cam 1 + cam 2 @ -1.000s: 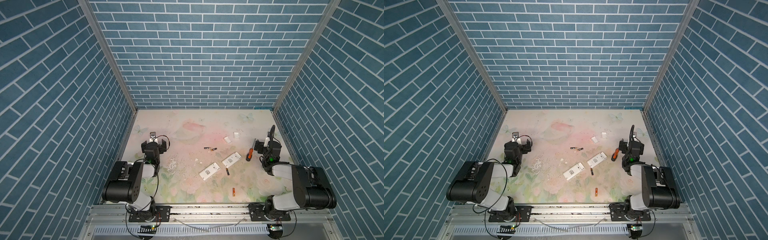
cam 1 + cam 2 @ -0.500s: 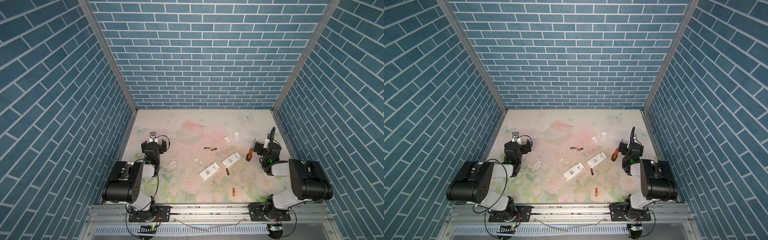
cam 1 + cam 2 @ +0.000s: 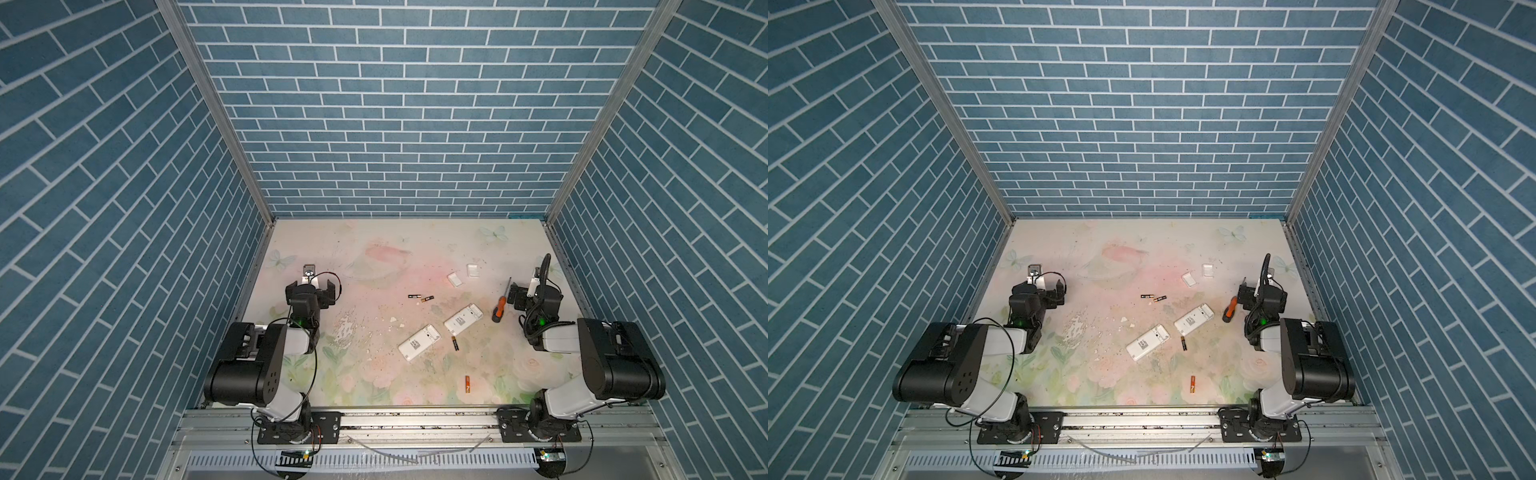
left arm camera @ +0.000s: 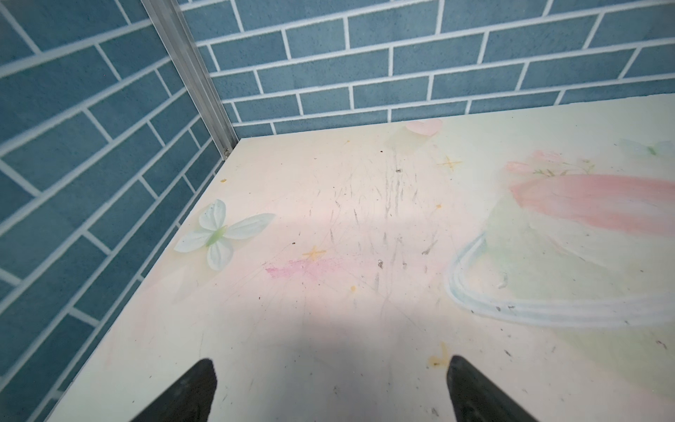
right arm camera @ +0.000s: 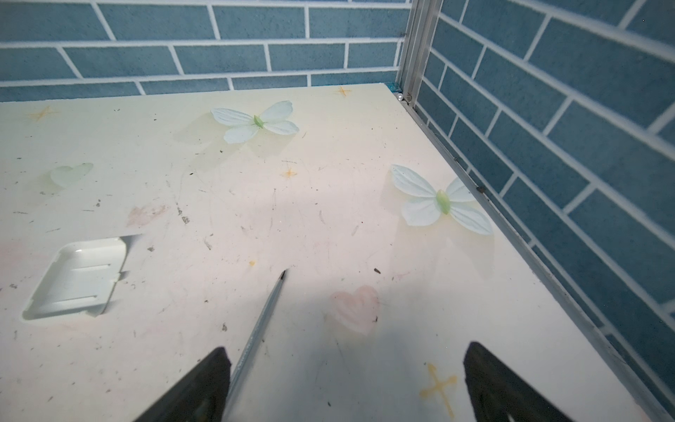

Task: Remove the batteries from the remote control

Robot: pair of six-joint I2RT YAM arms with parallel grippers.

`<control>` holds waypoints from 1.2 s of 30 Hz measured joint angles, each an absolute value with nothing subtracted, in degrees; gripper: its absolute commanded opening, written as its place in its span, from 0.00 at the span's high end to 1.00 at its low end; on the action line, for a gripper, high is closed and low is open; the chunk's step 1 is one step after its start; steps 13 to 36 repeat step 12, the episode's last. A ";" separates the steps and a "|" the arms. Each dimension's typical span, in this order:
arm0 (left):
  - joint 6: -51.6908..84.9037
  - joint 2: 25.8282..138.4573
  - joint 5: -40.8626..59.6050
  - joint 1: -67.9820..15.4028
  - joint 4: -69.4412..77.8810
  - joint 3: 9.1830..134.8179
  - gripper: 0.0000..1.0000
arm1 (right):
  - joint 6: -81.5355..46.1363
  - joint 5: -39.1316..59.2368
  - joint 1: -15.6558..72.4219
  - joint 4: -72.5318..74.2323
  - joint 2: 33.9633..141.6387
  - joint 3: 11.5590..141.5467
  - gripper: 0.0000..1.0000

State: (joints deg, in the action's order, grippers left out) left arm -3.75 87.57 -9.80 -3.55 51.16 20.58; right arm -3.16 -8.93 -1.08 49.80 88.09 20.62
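Orange battery (image 3: 467, 384): lies alone on the surface (image 3: 374, 249), nearest the arm bases; its long axis runs near to far. Which end is the plus pole is too small to tell.
Black battery (image 3: 455, 343): just beside the near remote (image 3: 419, 343) on its right; long axis near to far, slightly tilted, and the gold end seems to point away.
Far remote (image 3: 463, 319): lies flat and slanted like the near remote, a little apart from it.
Screwdriver (image 3: 498, 309): lies flat, with the orange handle toward the near side and the shaft pointing away and rightward.
Pair of batteries (image 3: 420, 297): lie almost end to end past the remotes; their long axes run across the surface, left to right.
Left tool (image 3: 311, 287): jaws wide apart and holding nothing. In the wrist view (image 4: 330, 365) only bare surface shows between the fingertips (image 4: 204, 369).
Right tool (image 5: 349, 350): jaws wide apart and holding nothing. The screwdriver shaft (image 5: 259, 321) passes just beside one fingertip (image 5: 219, 360); I cannot tell whether they touch.
Covers (image 3: 455, 279): two small white pieces farthest out, one (image 5: 76, 277) lying hollow side up.
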 measured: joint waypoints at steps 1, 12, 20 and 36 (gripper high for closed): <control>-3.84 87.57 -9.69 -3.55 51.16 20.58 0.00 | -3.16 -8.91 -1.08 49.80 88.09 20.62 0.01; -3.88 87.57 -8.73 -3.29 50.81 20.86 0.00 | -3.16 -8.91 -1.08 49.80 88.09 20.62 0.01; -3.88 87.57 -8.73 -3.29 50.81 20.86 0.00 | -3.16 -8.91 -1.08 49.80 88.09 20.62 0.01; -3.88 87.57 -8.73 -3.29 50.81 20.86 0.00 | -3.16 -8.91 -1.08 49.80 88.09 20.62 0.01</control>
